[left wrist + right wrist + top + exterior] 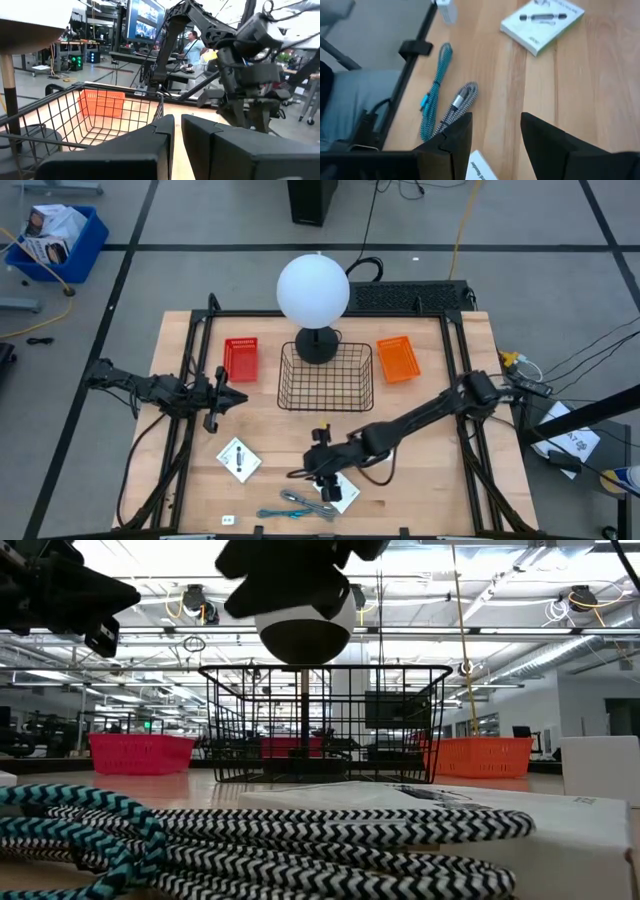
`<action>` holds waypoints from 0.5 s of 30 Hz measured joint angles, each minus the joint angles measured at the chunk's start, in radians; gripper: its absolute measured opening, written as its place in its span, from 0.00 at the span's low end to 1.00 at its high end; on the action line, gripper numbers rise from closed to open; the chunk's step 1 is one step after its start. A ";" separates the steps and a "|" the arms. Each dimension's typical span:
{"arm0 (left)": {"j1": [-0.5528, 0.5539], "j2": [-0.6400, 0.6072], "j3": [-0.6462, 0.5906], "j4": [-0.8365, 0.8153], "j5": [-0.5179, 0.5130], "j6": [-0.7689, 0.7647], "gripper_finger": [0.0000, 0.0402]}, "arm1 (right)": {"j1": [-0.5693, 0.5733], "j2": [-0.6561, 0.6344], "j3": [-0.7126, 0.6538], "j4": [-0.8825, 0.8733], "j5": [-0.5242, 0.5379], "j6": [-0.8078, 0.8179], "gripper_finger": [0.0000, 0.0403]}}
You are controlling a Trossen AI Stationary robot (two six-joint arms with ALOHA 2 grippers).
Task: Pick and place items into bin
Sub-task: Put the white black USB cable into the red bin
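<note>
My right gripper [322, 473] is open and hovers over the near middle of the table. It touches nothing. Just past its fingers [495, 140] lie two braided cables [442, 102], one teal and black, one grey and white [300, 505]. A white boxed card [341, 492] lies flat beside them, partly under the gripper. A second white card [238, 459] lies flat to the left [542, 17]. A tiny white cube [228, 520] sits by the near edge. My left gripper [228, 394] waits shut at the left, raised, its fingers [177, 132] pointing toward the black wire basket [325, 376].
A big white globe lamp [313, 288] stands on its dark foot behind the wire basket. A red bin [240, 358] sits left of the basket and an orange bin [398, 360] right of it. The table's black frame rails [185, 430] run along both sides.
</note>
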 joint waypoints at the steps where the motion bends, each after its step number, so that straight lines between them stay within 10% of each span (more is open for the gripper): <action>1: 0.000 0.000 0.000 -0.004 0.000 -0.003 0.10 | -0.001 0.015 0.017 -0.016 0.000 -0.001 0.40; 15: 0.000 0.000 0.000 -0.014 -0.022 0.003 0.10 | 0.005 0.240 0.235 -0.185 -0.098 -0.018 0.49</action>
